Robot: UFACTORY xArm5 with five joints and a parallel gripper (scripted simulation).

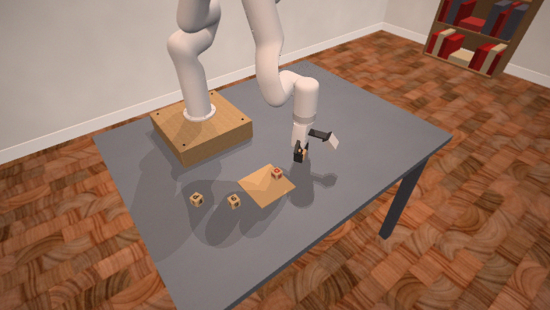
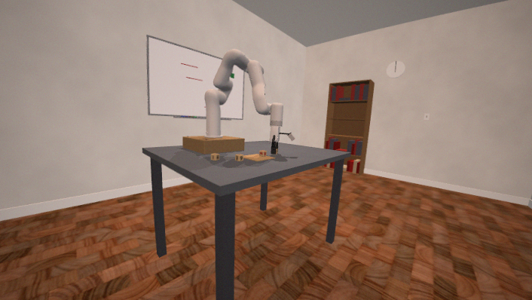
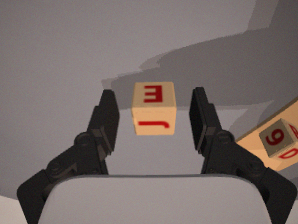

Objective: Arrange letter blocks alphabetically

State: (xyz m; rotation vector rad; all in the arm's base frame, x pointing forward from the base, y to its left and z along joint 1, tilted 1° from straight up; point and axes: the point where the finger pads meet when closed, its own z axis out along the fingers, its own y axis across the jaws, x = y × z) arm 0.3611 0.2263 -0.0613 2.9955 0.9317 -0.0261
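A grey desk (image 1: 362,128) (image 2: 249,166) (image 3: 55,45) stands on a wood-patterned floor (image 1: 460,218) (image 2: 286,226) in a pale-walled room, with a bookcase (image 1: 526,36) (image 2: 369,124) beyond it and a whiteboard (image 2: 169,83) on the wall behind the arm. The gripper (image 1: 300,156) (image 2: 275,151) (image 3: 153,101) is low over the desk, its black fingers spread fairly wide, and it is gripping nothing. Between them sits a light wooden block (image 1: 304,154) (image 3: 154,109) with a red E on one face and a red J on another; in the wrist view a gap shows on either side of it, so neither finger touches it. This block lies off the tan mat (image 1: 259,188) (image 2: 258,157) (image 3: 250,140), just beside it. On the mat, near an edge, rests a block with red markings (image 1: 276,174) (image 2: 262,153) (image 3: 279,139), a red D on its top. Off the mat's other side is a block with a dark 9-or-6 shape on top (image 1: 234,201) (image 2: 239,157), and farther along lies another dark-lettered block (image 1: 196,199) (image 2: 215,157), its top letter hard to read. The arm (image 1: 269,51) (image 2: 233,60) rises from a wooden base box (image 1: 218,149) (image 2: 226,145) on the desk.
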